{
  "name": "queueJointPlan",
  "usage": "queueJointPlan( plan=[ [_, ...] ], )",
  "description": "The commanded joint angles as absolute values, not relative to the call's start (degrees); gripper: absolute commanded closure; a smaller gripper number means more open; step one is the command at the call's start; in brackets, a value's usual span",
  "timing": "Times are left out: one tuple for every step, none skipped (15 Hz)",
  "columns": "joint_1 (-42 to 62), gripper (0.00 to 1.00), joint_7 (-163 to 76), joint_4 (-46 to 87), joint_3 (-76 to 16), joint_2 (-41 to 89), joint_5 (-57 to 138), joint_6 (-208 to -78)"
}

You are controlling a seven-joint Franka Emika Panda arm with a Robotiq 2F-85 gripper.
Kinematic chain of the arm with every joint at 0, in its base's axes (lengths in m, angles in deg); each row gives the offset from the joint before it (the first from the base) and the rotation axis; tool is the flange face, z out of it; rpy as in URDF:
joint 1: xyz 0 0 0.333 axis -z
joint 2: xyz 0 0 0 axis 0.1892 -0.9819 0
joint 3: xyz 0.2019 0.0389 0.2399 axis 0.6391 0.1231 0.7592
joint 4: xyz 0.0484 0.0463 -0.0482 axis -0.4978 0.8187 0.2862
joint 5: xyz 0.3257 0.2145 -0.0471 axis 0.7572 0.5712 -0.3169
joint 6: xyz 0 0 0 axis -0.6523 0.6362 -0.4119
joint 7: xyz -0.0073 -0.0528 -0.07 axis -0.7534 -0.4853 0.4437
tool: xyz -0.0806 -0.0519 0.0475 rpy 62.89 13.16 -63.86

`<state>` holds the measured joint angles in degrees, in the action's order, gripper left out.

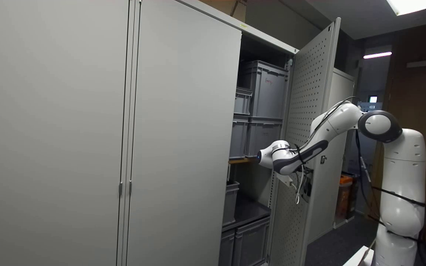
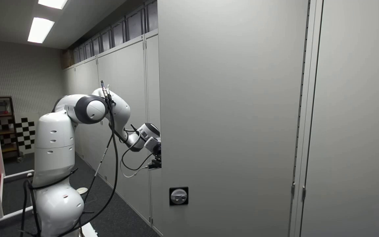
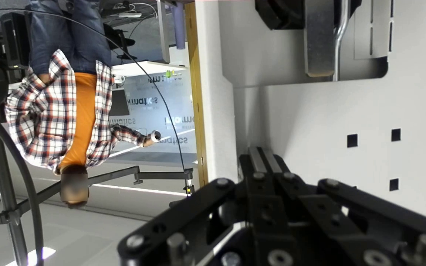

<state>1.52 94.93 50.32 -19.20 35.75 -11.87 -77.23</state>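
My gripper [image 3: 266, 157] is shut in the wrist view, its fingertips side by side with nothing seen between them. The tips are close to the inner face of an open grey cabinet door [image 3: 375, 107], beside its folded edge; I cannot tell whether they touch. A metal latch bar [image 3: 319, 40] and a thin rod [image 3: 342, 33] are in a recess of the door. In an exterior view the door's perforated inside [image 1: 307, 85] shows behind the arm, with the gripper [image 1: 306, 181] small and dark. In an exterior view the door's outside [image 2: 232, 115] hides the fingers; a round lock knob [image 2: 178, 196] is on it.
Grey crates [image 1: 268, 92] stand on shelves inside the open cabinet. A closed cabinet door [image 1: 183, 129] is beside the opening. A person [image 3: 68, 114] in a checked shirt appears upside down in the wrist view. Cables [image 2: 115, 158] hang from the arm.
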Motion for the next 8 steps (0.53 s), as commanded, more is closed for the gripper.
queueJointPlan(
  plan=[
    [2.6,1.00,95.4,53.0,-19.6,38.5,-12.8,-75.4],
    [2.8,1.00,95.4,53.0,-19.6,38.5,-12.8,-75.3],
    [2.9,1.00,95.5,53.1,-19.7,38.4,-13.0,-75.0],
    [3.0,1.00,95.6,53.2,-19.8,38.3,-13.1,-74.9],
    [3.1,1.00,95.8,53.3,-20.0,38.3,-13.4,-74.8],
    [3.1,1.00,95.9,53.4,-20.2,38.2,-13.6,-74.8],
    [3.2,1.00,96.1,53.6,-20.3,38.4,-13.9,-74.9],
    [3.3,1.00,96.5,53.7,-20.5,38.4,-14.2,-74.9]
  ],
)
